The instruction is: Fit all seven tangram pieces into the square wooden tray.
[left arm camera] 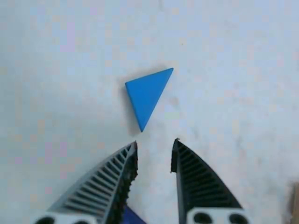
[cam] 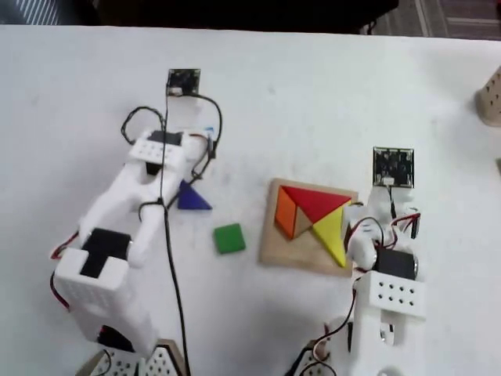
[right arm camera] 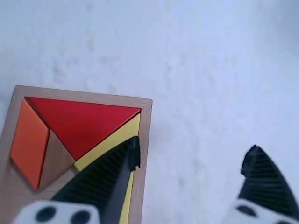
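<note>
I'm holding the left claw (left arm camera: 154,143) open, the blue triangle (left arm camera: 147,95) lying just ahead; I'm planning to straddle it squarely.

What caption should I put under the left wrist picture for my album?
The open left gripper hangs over the white table, with a blue triangle lying flat just ahead of its fingertips.

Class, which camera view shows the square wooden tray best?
The high view: the whole tray is seen from above. The right wrist view shows one end, partly behind the right tool. The left wrist view looks at a blue triangle.
</note>
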`<action>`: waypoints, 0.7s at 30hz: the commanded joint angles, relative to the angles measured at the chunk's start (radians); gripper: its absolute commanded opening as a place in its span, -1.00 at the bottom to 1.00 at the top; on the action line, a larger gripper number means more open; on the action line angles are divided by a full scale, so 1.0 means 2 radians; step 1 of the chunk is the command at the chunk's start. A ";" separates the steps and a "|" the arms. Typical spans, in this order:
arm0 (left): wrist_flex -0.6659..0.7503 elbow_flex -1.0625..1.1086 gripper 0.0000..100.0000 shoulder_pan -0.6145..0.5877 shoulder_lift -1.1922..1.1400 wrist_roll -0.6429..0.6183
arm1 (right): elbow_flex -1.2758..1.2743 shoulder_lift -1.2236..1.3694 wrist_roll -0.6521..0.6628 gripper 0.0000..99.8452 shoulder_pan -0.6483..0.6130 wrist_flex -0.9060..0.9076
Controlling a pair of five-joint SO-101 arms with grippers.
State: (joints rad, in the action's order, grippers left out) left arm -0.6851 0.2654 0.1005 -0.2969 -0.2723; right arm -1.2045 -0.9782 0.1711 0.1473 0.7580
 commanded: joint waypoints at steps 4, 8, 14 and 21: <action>-0.001 -0.029 -0.72 -0.004 0.002 0.006 | -0.013 -0.011 0.019 -0.72 0.003 -0.028; 0.001 -0.032 -0.71 -0.007 0.002 0.006 | -0.024 -0.011 0.036 -0.75 0.000 -0.028; 0.023 -0.040 -0.68 -0.014 0.001 0.006 | -0.030 -0.011 0.038 -0.73 0.000 -0.029; 0.024 -0.074 -0.38 -0.026 -0.013 0.006 | -0.033 -0.011 0.038 -0.73 0.000 -0.028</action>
State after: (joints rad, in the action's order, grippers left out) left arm -0.6682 0.2025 0.0637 -0.3061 -0.2723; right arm -1.2720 -0.9782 0.2340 0.1473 0.7211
